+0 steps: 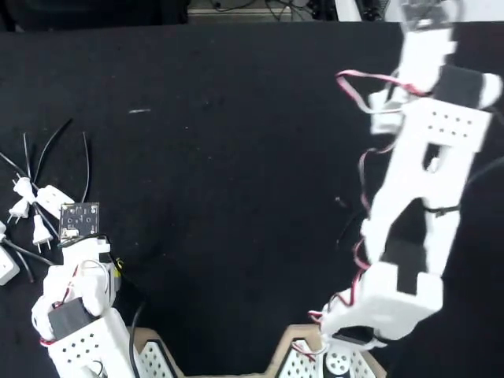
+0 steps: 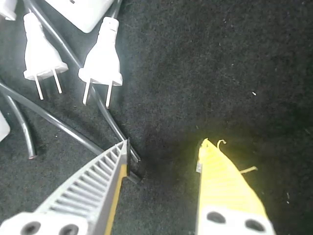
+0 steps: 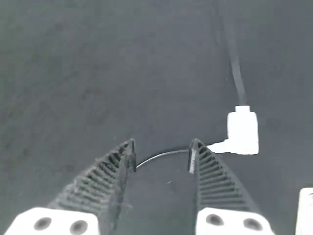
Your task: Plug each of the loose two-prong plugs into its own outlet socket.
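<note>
The left gripper (image 2: 164, 143) hangs, fingers apart, just short of the nearer plug (image 2: 102, 58), which lies beside a second plug (image 2: 41, 51), prongs toward it. Best to reach past the prongs and pinch the white body squarely, avoiding the cord (image 2: 112, 125). The right gripper (image 3: 161, 149) is spread, empty.

Outlet socket (image 1: 5, 268) at worktop's (image 1: 236, 157) left edge: cut by frame, slots unseen. Plug cords (image 2: 46, 116) there tangle; which runs where, unclear. White piece (image 3: 306, 210), right wrist view: cropped, unidentifiable.

Robot lab: black cloth (image 1: 236, 118), cables (image 1: 272, 9)
</note>
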